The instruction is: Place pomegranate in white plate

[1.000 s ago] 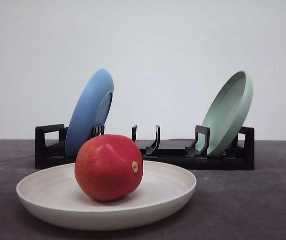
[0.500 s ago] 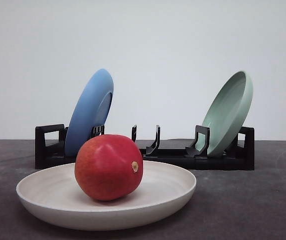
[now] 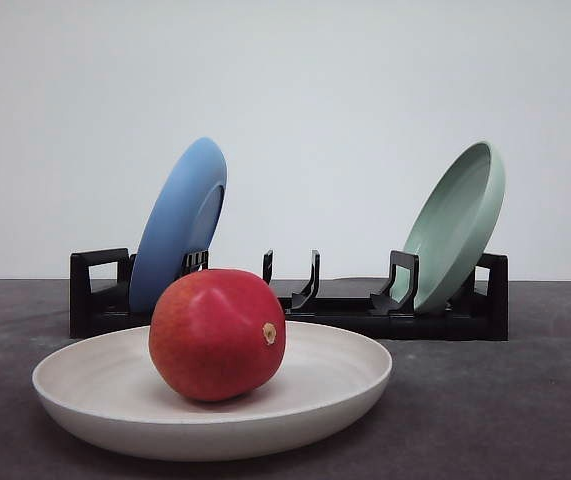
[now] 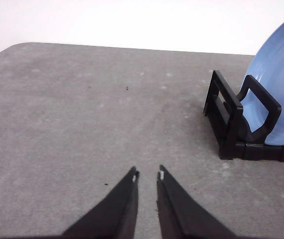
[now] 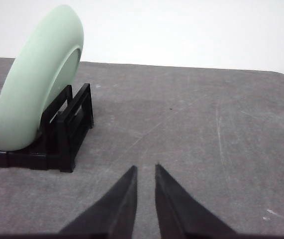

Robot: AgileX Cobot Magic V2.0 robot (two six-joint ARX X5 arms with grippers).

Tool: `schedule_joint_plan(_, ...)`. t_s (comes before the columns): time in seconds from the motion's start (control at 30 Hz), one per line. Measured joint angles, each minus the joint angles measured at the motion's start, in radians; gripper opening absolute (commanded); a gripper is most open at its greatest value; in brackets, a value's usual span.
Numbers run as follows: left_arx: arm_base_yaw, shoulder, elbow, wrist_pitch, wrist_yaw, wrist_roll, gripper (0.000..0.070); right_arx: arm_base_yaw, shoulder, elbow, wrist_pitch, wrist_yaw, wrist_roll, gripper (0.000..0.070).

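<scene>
On the grey table, right up front, the pomegranate sits inside the white plate, a bit left of the plate's centre, resting on the plate's floor with its little tan stem nub pointing to the right. Nothing is touching it.

Behind the plate there's a black dish rack running across the table. A blue plate stands on edge in the rack's left end, leaning right, and a pale green plate stands in the right end, also leaning right. The slots between them are free.

Left wrist view: the left gripper hangs over bare table, fingers nearly together with just a thin slit between the tips, nothing in them, so basically clenched on air. The rack's end and the blue plate's edge are off to one side, well apart from the fingertips.

Right wrist view: same deal, the right gripper is pinched almost closed and empty, over open tabletop, with the pale green plate and its end of the rack away from the tips.
</scene>
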Motion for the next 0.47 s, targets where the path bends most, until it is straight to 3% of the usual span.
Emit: schedule_joint_plan(0.47,0.0,0.0,0.0,0.0,0.0,0.0,0.0052,0.0,0.0,0.0,0.0,0.0,0.0,0.0062)
